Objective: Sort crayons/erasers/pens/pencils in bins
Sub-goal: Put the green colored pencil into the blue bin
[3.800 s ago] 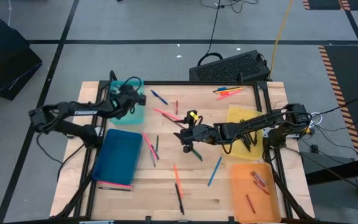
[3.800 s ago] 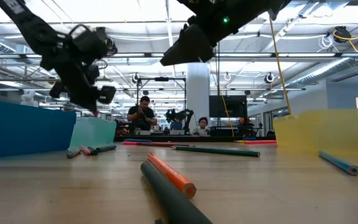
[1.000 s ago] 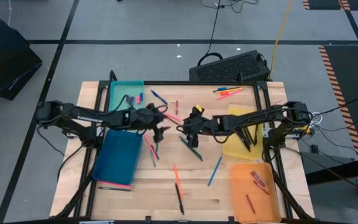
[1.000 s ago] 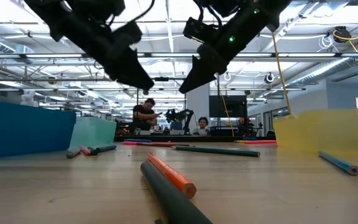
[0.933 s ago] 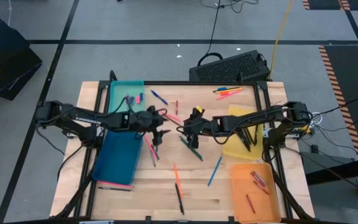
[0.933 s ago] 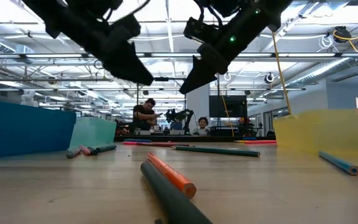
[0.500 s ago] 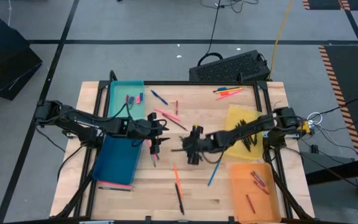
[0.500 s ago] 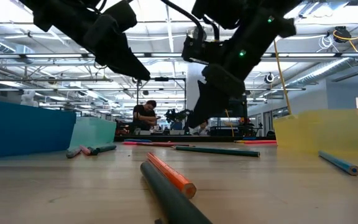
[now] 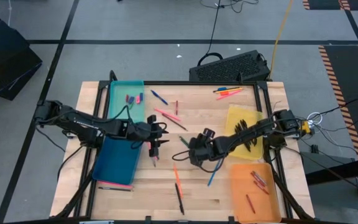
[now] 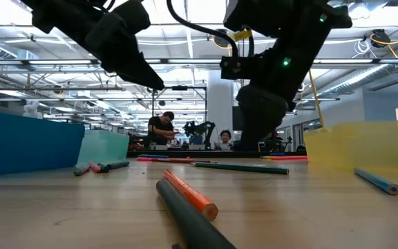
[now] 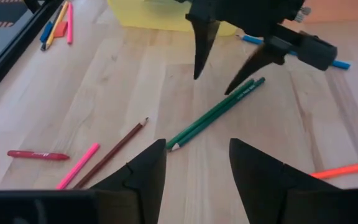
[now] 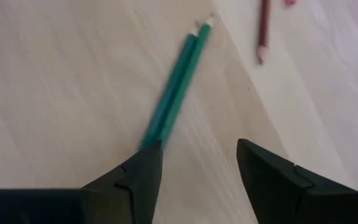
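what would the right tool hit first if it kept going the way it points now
Most likely the pair of green pencils lying side by side on the wooden table. The open right tool points down at them, one finger already near their closer end. Height above the table is unclear.

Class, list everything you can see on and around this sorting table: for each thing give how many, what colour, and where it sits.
Teal bin: one, far-left corner, erasers inside.
Dark blue bin: one, left side, nearer.
Yellow bin: one, right side, dark sticks inside.
Orange bin: one, near-right corner, red crayons inside.
Green pencils: two, side by side, table centre.
Loose pens and pencils: several, pink, orange, blue, black, scattered.
Keyboard: one, black, beyond table.
Left gripper: open, by blue bin.
Right gripper: open, over green pencils.
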`<state>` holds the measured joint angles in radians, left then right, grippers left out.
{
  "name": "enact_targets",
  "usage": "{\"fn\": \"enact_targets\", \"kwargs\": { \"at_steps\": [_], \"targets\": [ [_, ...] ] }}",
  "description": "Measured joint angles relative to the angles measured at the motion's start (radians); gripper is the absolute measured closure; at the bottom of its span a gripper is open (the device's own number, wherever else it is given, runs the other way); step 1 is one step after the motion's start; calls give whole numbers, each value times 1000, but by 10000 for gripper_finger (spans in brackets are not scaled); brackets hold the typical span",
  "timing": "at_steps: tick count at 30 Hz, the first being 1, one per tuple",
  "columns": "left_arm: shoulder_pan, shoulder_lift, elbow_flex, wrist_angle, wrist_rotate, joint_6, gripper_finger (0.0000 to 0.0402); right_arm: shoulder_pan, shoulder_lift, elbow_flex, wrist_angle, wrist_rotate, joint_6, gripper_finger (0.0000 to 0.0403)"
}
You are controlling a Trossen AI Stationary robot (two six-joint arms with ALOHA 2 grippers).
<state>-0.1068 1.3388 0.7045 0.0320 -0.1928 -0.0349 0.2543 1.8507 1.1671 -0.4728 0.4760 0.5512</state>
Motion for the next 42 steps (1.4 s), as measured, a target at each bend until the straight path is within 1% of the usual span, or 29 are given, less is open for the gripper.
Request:
{"fn": "enact_targets", "kwargs": {
  "at_steps": [3, 8, 13, 15, 19, 28, 34, 42],
  "targets": [
    [-7, 0, 0, 0, 0, 0, 225, 0, 0, 0, 38, -30, -21, 206],
    [-7, 0, 0, 0, 0, -1, 225, -11, 0, -40, 54, -31, -7, 207],
    [-7, 0, 0, 0, -1, -2, 225, -20, 0, -87, 111, -35, 9, 207],
    [-7, 0, 0, -1, -1, -2, 225, -19, 0, -89, 122, -38, 6, 207],
    [-7, 0, 0, -1, -1, -2, 225, -20, 0, -90, 144, -84, -3, 207],
    [-7, 0, 0, -3, -1, -7, 225, -19, -22, -90, 185, -82, -4, 207],
    [-7, 0, 0, -3, -1, -11, 225, -19, -7, -91, 193, -85, -4, 207],
    [-7, 0, 0, -3, -1, -16, 225, -19, -3, -135, 224, -114, 25, 207]
  ]
}}
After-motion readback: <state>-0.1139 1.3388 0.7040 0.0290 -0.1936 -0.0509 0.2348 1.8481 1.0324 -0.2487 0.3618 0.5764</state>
